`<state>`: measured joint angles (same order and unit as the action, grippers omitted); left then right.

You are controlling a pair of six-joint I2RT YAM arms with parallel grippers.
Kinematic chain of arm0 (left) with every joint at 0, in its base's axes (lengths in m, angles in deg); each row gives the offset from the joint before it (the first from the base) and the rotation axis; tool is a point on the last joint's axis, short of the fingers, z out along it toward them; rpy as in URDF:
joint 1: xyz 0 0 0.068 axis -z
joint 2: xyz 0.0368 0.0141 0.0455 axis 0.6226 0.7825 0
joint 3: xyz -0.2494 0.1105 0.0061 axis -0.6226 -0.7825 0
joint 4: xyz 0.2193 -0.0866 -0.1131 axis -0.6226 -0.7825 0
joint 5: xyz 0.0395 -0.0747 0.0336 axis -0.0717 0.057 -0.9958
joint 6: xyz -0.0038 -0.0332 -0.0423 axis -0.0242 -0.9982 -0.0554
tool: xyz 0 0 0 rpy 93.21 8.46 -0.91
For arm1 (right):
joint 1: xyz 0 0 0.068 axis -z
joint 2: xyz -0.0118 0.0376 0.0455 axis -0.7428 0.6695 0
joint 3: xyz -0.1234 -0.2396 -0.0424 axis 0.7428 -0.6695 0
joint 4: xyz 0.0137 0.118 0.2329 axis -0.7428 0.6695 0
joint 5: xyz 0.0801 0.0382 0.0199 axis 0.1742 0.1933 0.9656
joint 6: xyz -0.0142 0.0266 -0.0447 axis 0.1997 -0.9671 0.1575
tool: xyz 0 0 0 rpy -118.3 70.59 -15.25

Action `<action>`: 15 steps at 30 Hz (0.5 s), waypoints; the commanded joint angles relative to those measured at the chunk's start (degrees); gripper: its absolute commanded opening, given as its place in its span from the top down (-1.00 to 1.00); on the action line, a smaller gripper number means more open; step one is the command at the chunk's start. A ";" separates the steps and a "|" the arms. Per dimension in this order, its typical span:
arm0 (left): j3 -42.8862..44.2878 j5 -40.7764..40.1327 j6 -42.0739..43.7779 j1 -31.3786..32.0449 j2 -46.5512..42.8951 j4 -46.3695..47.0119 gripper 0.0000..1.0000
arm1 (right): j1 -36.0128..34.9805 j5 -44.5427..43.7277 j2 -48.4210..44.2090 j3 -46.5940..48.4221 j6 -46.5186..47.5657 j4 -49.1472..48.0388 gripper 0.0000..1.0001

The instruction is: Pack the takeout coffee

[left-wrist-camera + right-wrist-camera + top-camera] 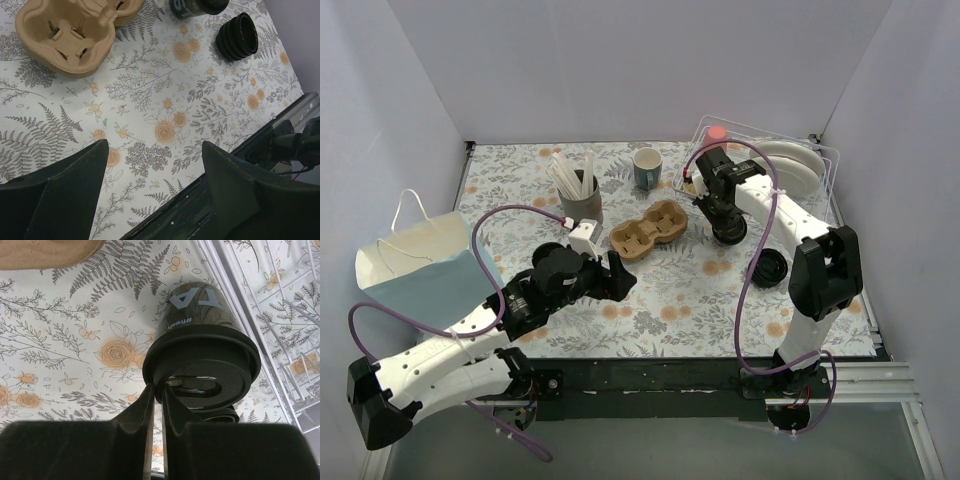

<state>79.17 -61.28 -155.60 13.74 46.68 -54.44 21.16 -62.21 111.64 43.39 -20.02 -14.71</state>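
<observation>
Floral tablecloth (700,300) within white walls, wire rack (828,170) far right, cardboard carrier (648,230) mid-table, wells empty; takeout coffee (197,315) upright just beside rack, right gripper (157,405) almost pressed together at lid rim, pinch not determinable; left gripper (155,150) spread, empty; judged step: fetching first cup, next requiring sure hold and carry to carrier.

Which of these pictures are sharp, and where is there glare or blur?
Top view: soft even light, everything sharp, weak shadows. Left wrist view: tablecloth sharp, left gripper's fingers dark and slightly blurred. Right wrist view: a small bright reflection on the cup lid; right gripper's fingers nearly black, without detail.
</observation>
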 commanded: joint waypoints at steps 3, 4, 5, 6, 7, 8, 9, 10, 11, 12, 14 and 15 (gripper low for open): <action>-0.22 -1.24 0.45 -0.04 -0.64 0.15 -0.51 | -0.26 0.95 -0.52 1.75 1.49 1.33 0.68; -0.30 -1.24 0.45 -0.13 -0.64 0.15 -0.51 | -0.26 1.12 -0.44 1.75 1.66 1.42 0.67; -0.22 -1.24 0.45 -0.04 -0.72 0.15 -0.51 | -0.26 1.56 -0.35 1.75 1.75 1.50 0.64; -0.22 -1.33 0.45 -0.13 -0.64 0.15 -0.51 | -0.26 1.74 -0.35 1.75 1.84 1.42 0.62; -0.30 -1.33 0.45 -0.04 -0.72 0.15 -0.51 | -0.35 1.74 -0.35 1.66 1.84 1.50 0.60; -0.30 -1.33 0.45 -0.13 -0.72 0.15 -0.51 | -0.44 1.91 -0.26 1.75 1.93 1.59 0.53; -0.22 -1.33 0.45 -0.13 -0.72 0.15 -0.51 | -0.53 1.83 -0.26 1.75 1.93 1.59 0.49; -0.39 -1.42 0.28 -0.13 -0.72 0.15 -0.51 | -0.44 1.92 -0.09 1.92 1.93 1.51 0.46; -0.39 -1.42 0.28 -0.13 -0.81 0.24 -0.51 | -0.53 1.92 -0.17 1.93 1.93 1.68 0.43; -0.57 -1.42 0.19 -0.13 -0.72 0.33 -0.51 | -0.53 1.57 -0.17 1.93 1.93 1.59 0.42; -0.65 -1.42 0.19 -0.13 -0.72 0.41 -0.51 | -0.53 1.39 -0.08 2.28 1.93 1.51 0.40; -0.66 -1.42 0.19 -0.13 -0.72 0.41 -0.51 | -0.53 1.13 -0.08 2.45 1.93 1.59 0.39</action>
<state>79.15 -61.39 -155.62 13.74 46.68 -54.40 20.92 -61.19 111.64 43.54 -18.58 -14.39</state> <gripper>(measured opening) 0.752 0.298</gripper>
